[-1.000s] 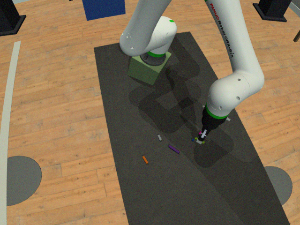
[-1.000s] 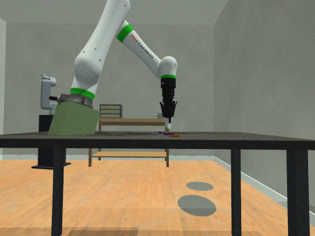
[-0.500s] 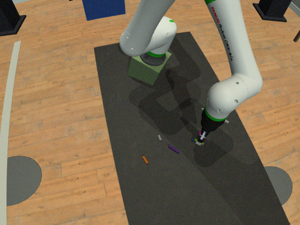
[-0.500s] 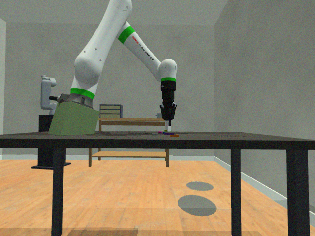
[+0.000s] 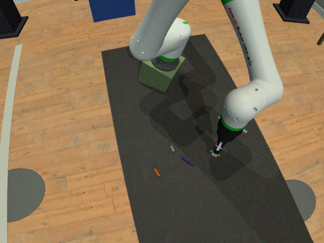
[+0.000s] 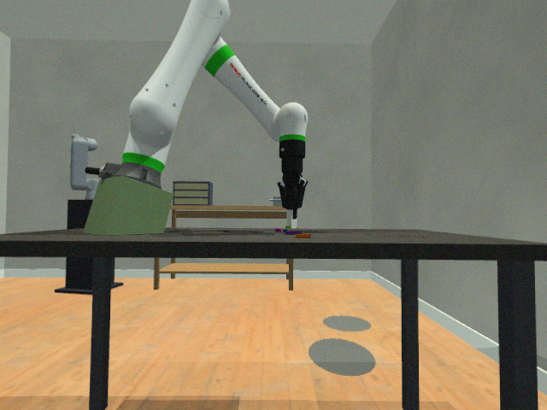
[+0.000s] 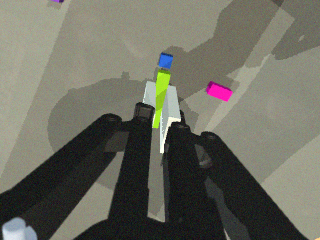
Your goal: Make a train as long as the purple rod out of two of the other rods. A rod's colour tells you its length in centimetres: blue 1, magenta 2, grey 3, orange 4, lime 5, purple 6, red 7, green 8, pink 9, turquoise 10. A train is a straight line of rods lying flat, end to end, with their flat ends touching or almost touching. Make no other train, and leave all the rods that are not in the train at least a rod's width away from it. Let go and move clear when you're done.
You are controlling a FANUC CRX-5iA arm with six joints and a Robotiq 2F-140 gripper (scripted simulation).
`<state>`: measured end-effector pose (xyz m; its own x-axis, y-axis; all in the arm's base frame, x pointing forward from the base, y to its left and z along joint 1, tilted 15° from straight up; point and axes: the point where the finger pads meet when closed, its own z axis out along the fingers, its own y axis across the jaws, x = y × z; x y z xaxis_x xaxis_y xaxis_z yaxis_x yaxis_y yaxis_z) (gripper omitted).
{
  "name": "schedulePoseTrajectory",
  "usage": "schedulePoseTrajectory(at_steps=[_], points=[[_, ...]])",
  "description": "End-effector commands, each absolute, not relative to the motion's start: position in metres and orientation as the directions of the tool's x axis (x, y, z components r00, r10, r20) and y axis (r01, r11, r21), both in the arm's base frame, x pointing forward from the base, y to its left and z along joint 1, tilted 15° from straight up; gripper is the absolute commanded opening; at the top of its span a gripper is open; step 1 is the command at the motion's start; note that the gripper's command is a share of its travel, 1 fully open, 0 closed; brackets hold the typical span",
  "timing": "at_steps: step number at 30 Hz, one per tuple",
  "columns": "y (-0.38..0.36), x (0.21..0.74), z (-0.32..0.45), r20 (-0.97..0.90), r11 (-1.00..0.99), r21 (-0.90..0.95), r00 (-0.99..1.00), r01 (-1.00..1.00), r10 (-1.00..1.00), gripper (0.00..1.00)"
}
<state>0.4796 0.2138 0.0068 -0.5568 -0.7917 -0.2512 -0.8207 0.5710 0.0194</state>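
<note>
My gripper is shut on the lime rod and holds it low over the dark mat. In the wrist view the rod's far end points at the blue rod, which lies just beyond it. The magenta rod lies to the right of them. The purple rod lies flat on the mat to the left of my gripper. The grey rod and the orange rod lie further left. In the exterior view my gripper is close above the table.
The green robot base block stands at the far end of the mat. The mat's right edge runs close by my gripper, with wooden floor beyond it.
</note>
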Motion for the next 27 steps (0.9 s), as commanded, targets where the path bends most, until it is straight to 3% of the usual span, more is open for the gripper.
schedulePoseTrajectory(at_steps=[1, 27], points=[[0.2138, 0.4798, 0.0069, -0.251, 0.571, 0.019, -0.557, -0.821, -0.792, 0.03], [0.2151, 0.4806, 0.0011, -0.251, 0.571, 0.019, -0.557, -0.821, -0.792, 0.03]])
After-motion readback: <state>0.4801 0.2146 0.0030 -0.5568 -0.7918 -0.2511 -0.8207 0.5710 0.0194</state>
